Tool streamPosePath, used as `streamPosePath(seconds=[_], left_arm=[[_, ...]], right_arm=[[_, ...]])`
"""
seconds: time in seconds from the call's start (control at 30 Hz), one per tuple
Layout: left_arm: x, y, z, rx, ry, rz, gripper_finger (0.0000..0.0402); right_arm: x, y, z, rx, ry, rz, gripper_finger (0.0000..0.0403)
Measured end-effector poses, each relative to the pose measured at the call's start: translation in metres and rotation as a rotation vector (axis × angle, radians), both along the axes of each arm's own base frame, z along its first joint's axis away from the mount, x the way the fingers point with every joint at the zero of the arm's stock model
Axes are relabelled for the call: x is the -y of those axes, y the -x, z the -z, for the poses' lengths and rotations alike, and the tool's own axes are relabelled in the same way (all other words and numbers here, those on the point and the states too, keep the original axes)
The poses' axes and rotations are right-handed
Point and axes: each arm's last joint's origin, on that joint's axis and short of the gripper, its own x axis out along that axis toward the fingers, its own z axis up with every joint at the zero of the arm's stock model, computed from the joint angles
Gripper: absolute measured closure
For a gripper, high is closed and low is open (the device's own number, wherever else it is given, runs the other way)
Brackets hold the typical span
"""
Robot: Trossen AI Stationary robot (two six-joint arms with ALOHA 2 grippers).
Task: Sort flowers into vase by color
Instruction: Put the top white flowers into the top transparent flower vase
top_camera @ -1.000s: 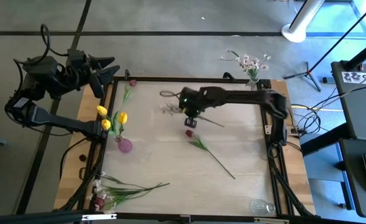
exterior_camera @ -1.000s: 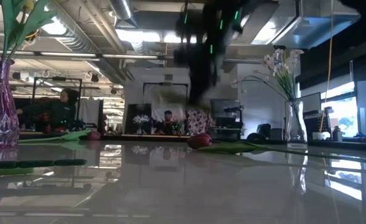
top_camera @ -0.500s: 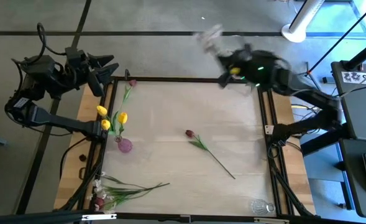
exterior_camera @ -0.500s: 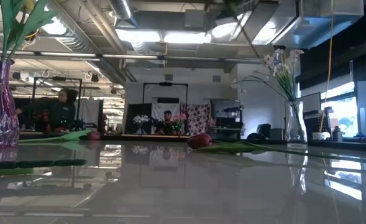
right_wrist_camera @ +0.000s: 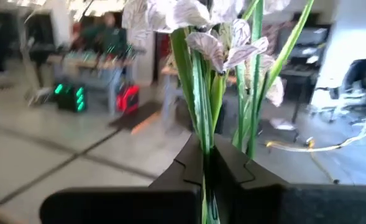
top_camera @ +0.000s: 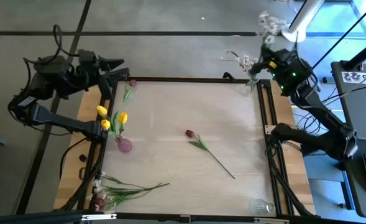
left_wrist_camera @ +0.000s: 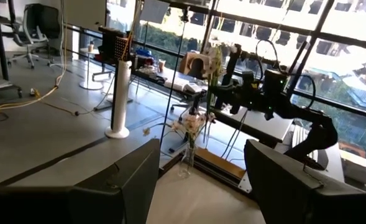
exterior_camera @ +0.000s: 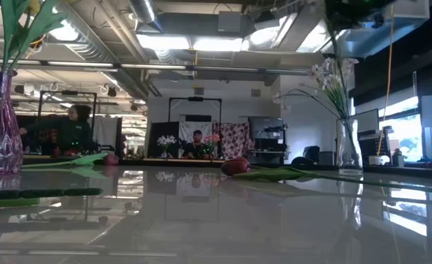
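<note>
My right gripper point(top_camera: 268, 51) is shut on a spray of white-pink blossoms point(top_camera: 269, 23), high over the table's far right corner, above the clear vase point(top_camera: 252, 79) that holds similar blossoms. My left gripper point(top_camera: 112, 65) is open, raised off the far left corner and touching nothing. Yellow tulips point(top_camera: 122, 117) stand in the purple vase point(top_camera: 125, 145). One dark red tulip point(top_camera: 189, 133) lies flat mid-table, and another point(top_camera: 132, 82) lies by the far left edge. In the left wrist view the spray point(left_wrist_camera: 214, 62) stands upright above the clear vase point(left_wrist_camera: 187, 163). My right gripper pinches the spray's green stems point(right_wrist_camera: 205, 146) between its two shut fingers, below the blossoms point(right_wrist_camera: 223, 46). The fingers lie across the stems. The spray is lifted clear and roughly upright, with blossoms above the fingers and the stem end point(exterior_camera: 334, 51) hanging below, over the clear vase.
A bunch of mixed flowers point(top_camera: 128, 188) lies at the near left corner. A small clear glass point(top_camera: 260, 206) stands at the near right corner. The black frame rail point(top_camera: 265, 118) runs along the table's edges. People sit in the room beyond point(exterior_camera: 75, 128).
My right gripper lifted the white-pink spray clear of the table's middle. It swung up and toward the far right corner, and now stands above the clear vase with the spray upright. My left arm shifted slightly toward the right.
</note>
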Motion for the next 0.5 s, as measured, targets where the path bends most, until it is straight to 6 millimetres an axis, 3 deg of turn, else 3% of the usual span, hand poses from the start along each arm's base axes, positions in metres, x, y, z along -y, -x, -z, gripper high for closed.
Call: streamPosePath(seconds=[0.23,0.5], left_arm=[[-0.002,-0.022,0.003,-0.017,0.002,0.0,0.0171],[-0.003,-0.027,-0.003,0.048,-0.011,-0.013,0.0171]], right_arm=[[-0.003,0.006,0.024,-0.036,0.094,0.0,0.0393],[0.001,0.003,0.051,-0.163,0.157,0.041,0.0396]])
